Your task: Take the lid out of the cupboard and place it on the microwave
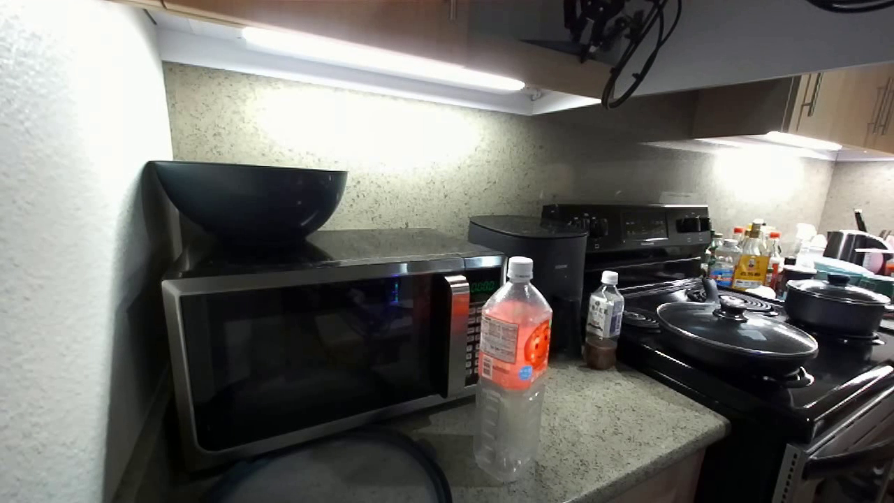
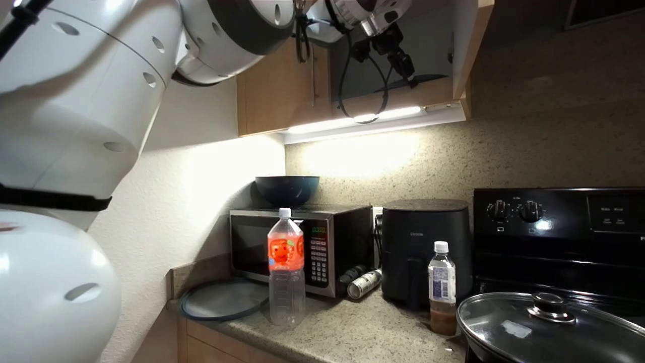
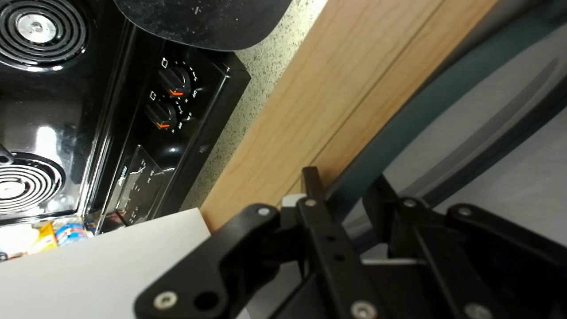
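Teal round lid [image 3: 414, 119] lies in the open wooden wall cupboard [image 2: 277, 93]. Two-finger gripper [image 3: 345, 179] stands with fingers apart astride the lid's rim; the microwave [image 1: 314, 356] below bears a dark blue bowl [image 1: 255, 199].

I've got a bowl [image 1: 251, 200] on the microwave [image 1: 318, 349], a drink bottle [image 1: 513, 370] before it, an air fryer [image 2: 426, 242] to its right.
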You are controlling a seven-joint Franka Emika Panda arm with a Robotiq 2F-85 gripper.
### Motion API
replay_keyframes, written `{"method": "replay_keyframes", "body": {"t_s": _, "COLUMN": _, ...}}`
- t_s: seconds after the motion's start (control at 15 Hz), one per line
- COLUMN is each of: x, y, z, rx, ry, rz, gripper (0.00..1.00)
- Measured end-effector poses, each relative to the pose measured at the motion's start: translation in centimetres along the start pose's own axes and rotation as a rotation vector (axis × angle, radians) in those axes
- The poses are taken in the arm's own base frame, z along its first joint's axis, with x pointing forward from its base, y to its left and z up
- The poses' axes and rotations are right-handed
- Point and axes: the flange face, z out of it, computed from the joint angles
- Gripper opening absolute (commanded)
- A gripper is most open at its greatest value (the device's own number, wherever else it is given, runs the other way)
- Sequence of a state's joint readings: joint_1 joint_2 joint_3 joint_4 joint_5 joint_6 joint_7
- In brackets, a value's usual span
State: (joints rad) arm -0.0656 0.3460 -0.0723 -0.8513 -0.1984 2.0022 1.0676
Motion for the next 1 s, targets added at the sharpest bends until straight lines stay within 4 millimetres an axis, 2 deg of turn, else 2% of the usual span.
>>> {"method": "replay_keyframes", "body": {"t_s": 0.2, "x": 0.3, "y": 0.0, "z": -0.5, "rx": 0.011, "ry": 0.010, "rz": 0.003, "gripper": 0.00}}
{"method": "replay_keyframes", "body": {"t_s": 0.27, "x": 0.6, "y": 0.0, "z": -0.8, "rx": 0.026, "ry": 0.020, "rz": 0.002, "gripper": 0.03}}
{"method": "replay_keyframes", "body": {"t_s": 0.47, "x": 1.2, "y": 0.6, "z": -1.4, "rx": 0.054, "ry": 0.041, "rz": -0.035, "gripper": 0.03}}
{"method": "replay_keyframes", "body": {"t_s": 0.8, "x": 3.5, "y": 4.7, "z": -2.5, "rx": 0.036, "ry": 0.050, "rz": -0.002, "gripper": 0.03}}
{"method": "replay_keyframes", "body": {"t_s": 1.0, "x": 4.2, "y": 7.1, "z": -3.3, "rx": 0.052, "ry": 0.048, "rz": 0.032, "gripper": 0.03}}
